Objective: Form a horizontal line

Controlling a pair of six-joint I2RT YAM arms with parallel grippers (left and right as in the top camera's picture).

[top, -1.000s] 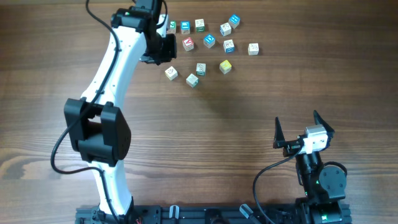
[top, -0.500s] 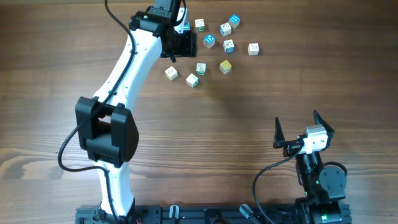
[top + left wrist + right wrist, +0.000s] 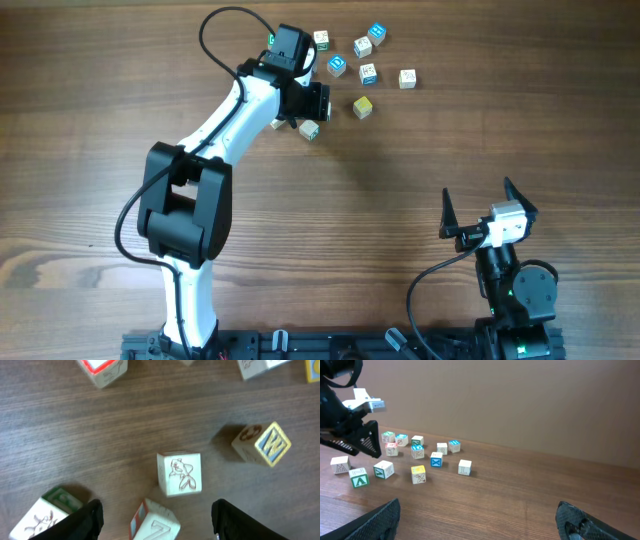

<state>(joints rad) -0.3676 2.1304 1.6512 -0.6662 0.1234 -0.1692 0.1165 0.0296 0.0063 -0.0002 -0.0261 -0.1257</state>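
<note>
Letter cubes (image 3: 367, 73) lie loose at the far side of the tabletop (image 3: 420, 150), scattered and mostly apart from one another, so no horizontal line is formed yet.

The left claw (image 3: 318, 102) hangs over the near edge of the cluster with its jaws spread wide and nothing between them. In the left wrist view a whitish cube with a red drawing (image 3: 180, 473) sits just ahead of the gap. A tilted cube showing a Z (image 3: 155, 522) lies nearer, between the two fingers (image 3: 89, 521). A green-edged cube (image 3: 50, 507) is just beside the left finger. A yellow W cube (image 3: 262, 444) stands off to the right, and a red-edged cube (image 3: 102, 367) lies at the top.

A second ago this claw was at the left end of the cluster. Half a second ago it was over the middle-left cubes. It has since swung right and toward the robot's side. The arm now covers the red-edged and blue cubes that showed from above, and most of the whitish cube at the near left. The cubes seen from above have not shifted.

The right claw (image 3: 476, 190) is unchanged, spread wide and empty, well apart from the cubes.
</note>
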